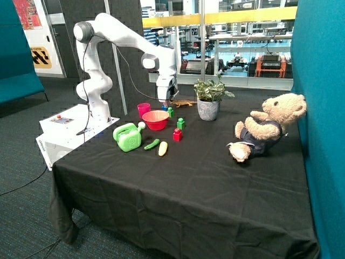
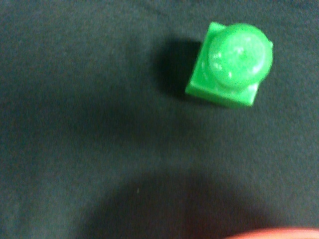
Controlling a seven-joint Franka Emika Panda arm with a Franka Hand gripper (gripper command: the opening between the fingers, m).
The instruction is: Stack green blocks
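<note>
A small bright-green block [image 2: 230, 64] with a round stud sits upright on the black counter [image 2: 89, 124]. It lies just under the gripper [image 1: 166, 99]; whether the jaws are apart cannot be told.

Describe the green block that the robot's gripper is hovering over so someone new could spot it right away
Start at the red bowl near the back of the black-clothed table. Just behind the bowl's rim, on the potted plant side, a small green block sits on the cloth under the gripper. The other green block stands farther forward, by the red block; this one is nearest the gripper.
</note>
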